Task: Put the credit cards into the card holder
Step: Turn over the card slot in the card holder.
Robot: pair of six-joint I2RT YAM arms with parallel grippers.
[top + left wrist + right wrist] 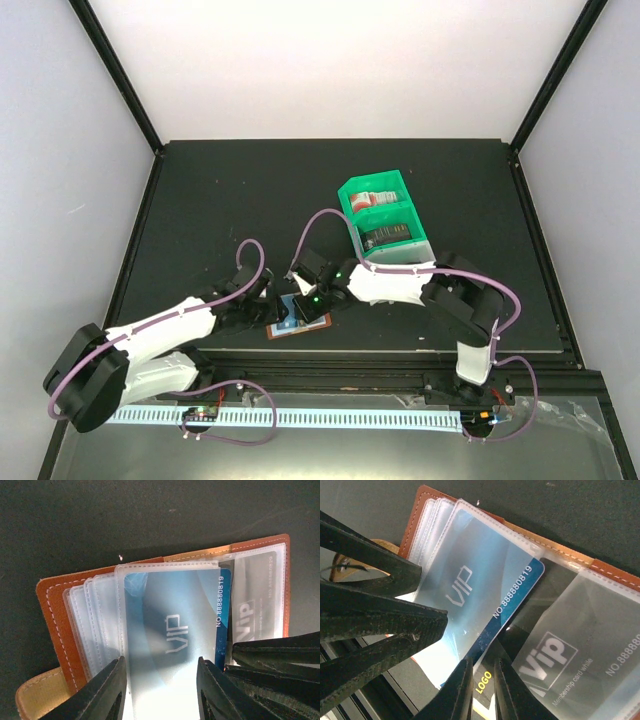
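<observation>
Black right gripper (482, 690) fingers pinch the blue VIP card (517, 600), most of it inside a clear sleeve (165, 630) of the open brown card holder (297, 318) near the table's (200, 200) front edge. Left gripper (160, 690) holds that sleeve between half-spread fingers.

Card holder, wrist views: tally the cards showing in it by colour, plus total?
Blue card: 1, partly slid into a clear sleeve
Dark grey card: 1, inside the neighbouring sleeve
Total: 2 visible; the other sleeves that show look empty.
</observation>
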